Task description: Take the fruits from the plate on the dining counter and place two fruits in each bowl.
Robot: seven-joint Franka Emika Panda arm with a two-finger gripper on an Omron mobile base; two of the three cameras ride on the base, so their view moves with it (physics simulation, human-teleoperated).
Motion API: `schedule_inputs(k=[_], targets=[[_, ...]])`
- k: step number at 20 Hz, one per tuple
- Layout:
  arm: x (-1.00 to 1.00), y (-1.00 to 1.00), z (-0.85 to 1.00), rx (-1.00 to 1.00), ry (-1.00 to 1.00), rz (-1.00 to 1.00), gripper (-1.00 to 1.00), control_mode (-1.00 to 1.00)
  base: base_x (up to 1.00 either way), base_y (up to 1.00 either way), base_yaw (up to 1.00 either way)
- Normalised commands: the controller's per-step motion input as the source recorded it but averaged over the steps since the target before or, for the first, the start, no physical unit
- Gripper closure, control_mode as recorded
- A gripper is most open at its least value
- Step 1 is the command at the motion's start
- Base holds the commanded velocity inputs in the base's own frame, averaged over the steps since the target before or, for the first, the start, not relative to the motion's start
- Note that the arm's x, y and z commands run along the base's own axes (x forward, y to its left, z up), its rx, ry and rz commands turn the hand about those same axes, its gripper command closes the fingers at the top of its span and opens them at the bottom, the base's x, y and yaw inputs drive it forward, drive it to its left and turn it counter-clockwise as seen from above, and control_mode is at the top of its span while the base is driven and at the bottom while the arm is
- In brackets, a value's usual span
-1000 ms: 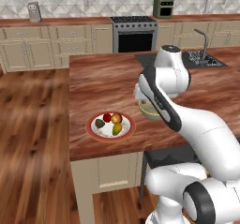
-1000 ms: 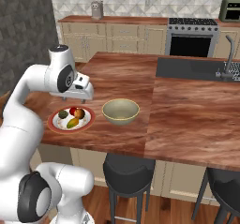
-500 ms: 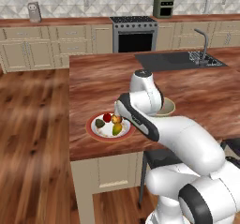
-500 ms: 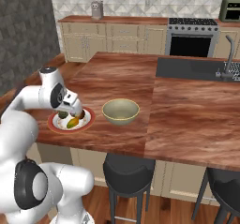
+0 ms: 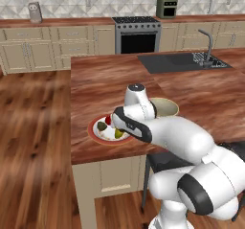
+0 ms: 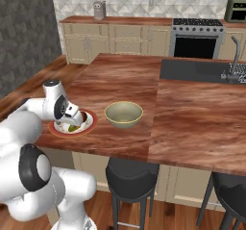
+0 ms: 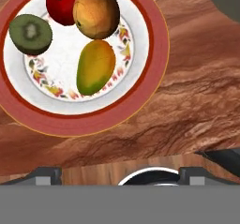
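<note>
On the dining counter (image 7: 197,101) sits the red-rimmed plate (image 7: 154,45) holding the fruits: a dark green-brown oval (image 7: 30,33), a small red one (image 7: 61,5), an orange-brown round one (image 7: 96,12) and a yellow-green oblong one (image 7: 95,66). My gripper (image 7: 121,175) hovers open and empty just above the plate's near edge. From the base views the gripper (image 5: 118,126) (image 6: 75,119) leans over the plate (image 5: 93,133) (image 6: 91,123) and covers part of the fruit. The olive bowl (image 5: 165,107) (image 6: 124,114) stands to the plate's right and looks empty.
The plate lies close to the counter's front edge (image 5: 110,155). A black sink (image 5: 179,62) with a faucet (image 5: 206,46) is inset at the far right. Dark stools (image 6: 129,172) stand below the counter edge. A steel stove (image 5: 137,35) is against the back wall.
The arm has swung from high up between the plate and the bowl over to the plate and come down low over it. The jaws have spread a little wider.
</note>
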Motion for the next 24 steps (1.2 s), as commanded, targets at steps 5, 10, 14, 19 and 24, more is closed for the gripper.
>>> schedule_inputs(k=[5, 10, 14, 19, 24], targets=[[0.38, 0.15, -0.06, 0.0, 0.01, 0.0, -1.0, -1.0, 0.0, 0.0, 0.0], [0.48, 0.13, -0.33, 0.0, 0.01, 0.0, -1.0, -1.0, 0.0, 0.0, 0.0], [0.36, 0.01, -0.43, 0.0, 0.0, 0.0, -1.0, -1.0, 0.0, 0.0, 0.0], [0.2, 0.0, -0.36, 0.0, 0.0, 0.0, -1.0, -1.0, 0.0, 0.0, 0.0], [0.15, 0.03, -0.21, 0.0, 0.0, 0.0, -1.0, -1.0, 0.0, 0.0, 0.0]])
